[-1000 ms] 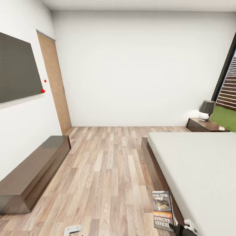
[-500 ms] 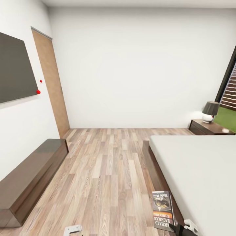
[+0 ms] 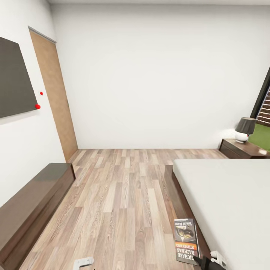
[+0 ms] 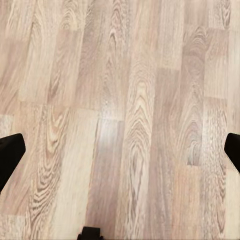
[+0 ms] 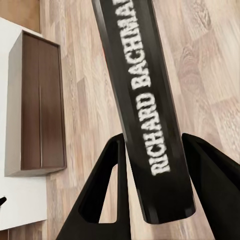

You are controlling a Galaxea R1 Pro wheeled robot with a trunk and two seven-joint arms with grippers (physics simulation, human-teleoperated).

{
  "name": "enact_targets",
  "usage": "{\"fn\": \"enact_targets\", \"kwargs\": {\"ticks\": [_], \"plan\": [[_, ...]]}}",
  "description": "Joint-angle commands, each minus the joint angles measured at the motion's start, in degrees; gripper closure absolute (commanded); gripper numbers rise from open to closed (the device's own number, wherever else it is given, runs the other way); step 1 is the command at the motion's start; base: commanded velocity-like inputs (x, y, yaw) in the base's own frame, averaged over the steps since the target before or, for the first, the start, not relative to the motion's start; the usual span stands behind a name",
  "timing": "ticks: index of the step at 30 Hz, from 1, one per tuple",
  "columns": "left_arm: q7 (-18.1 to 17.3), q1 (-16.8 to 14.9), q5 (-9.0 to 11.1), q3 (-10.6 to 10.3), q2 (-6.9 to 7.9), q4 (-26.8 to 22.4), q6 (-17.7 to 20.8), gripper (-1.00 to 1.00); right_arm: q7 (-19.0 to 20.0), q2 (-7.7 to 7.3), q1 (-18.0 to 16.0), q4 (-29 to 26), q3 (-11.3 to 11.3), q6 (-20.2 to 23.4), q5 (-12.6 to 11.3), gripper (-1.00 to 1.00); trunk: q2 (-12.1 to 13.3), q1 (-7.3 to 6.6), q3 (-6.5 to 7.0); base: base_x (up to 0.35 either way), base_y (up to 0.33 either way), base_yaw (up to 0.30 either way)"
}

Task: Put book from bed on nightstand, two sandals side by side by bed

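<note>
My right gripper [image 3: 205, 263] is at the lower edge of the head view, shut on the book [image 3: 186, 241], a dark paperback with an orange band, held above the floor beside the bed [image 3: 225, 198]. In the right wrist view the black fingers [image 5: 107, 190] clamp the book's spine [image 5: 145, 100], lettered "Richard Bachman". A nightstand [image 3: 243, 149] stands past the bed's far corner. My left gripper [image 4: 120, 150] hangs open over bare plank floor, and part of it [image 3: 83, 261] shows low in the head view. The sandals are out of view.
A long low dark sideboard [image 3: 30, 206] runs along the left wall under a dark wall panel [image 3: 13, 80]. A wooden door [image 3: 54, 97] is at the far left. A lamp [image 3: 245, 128] sits on the nightstand by the black-framed window [image 3: 262, 108]. Plank floor [image 3: 123, 195] lies between sideboard and bed.
The camera has moved forward: sideboard and door slid left, nightstand and lamp slid right. The book stays in my right gripper at the same spot in the picture.
</note>
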Motion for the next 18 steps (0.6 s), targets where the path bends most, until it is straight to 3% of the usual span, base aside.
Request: {"fn": "enact_targets", "kwargs": {"ticks": [1, 18], "plan": [[-0.2, -0.1, 0.4, 0.4, 0.00, 0.1, -0.1, -1.00, 0.2, -0.01, 0.0, 0.0, -0.1, 0.6, -0.6, 1.00, -0.1, 0.05, -0.09, 0.332, 0.000, 0.000], [-0.3, -0.1, 0.4, 0.3, 0.00, 0.1, -0.1, -1.00, 0.1, -0.01, -0.1, 0.0, -0.2, 0.6, -0.6, 1.00, -0.1, 0.05, -0.09, 0.332, 0.000, 0.000]]}}
